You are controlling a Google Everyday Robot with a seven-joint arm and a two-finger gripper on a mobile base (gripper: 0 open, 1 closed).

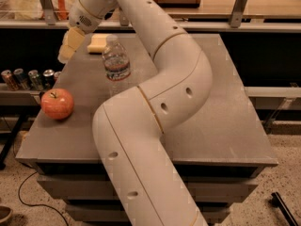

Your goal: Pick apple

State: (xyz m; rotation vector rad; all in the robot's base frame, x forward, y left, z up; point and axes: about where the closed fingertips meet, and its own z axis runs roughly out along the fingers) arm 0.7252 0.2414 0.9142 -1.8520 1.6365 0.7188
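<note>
Camera view is giving me the whole counter (225,126), and I am reading one relation off it: where the apple (57,103) is lying from the gripper (69,45). The gripper is hanging over the far left edge of the counter, just beside the pale sponge block (99,44), and whether it is released or clenched I cannot tell from here; nothing is showing in its grasp. The apple is sitting well apart from it, near the counter's front left corner, stem dimple facing up, almost straight toward the camera from the gripper and a shade further left in the picture.

I am judging that the coming move is a further lift, away toward the rear shelf. Being round, the apple is offering no long axis to line up with, so I am expecting any approach heading to work. The clear bottle (116,62) is standing to the right of that path, near it but not on it, and I am watching it more for the arm's elbow than for the gripper. The cans (28,78) are sitting lower, off the counter's left side.
</note>
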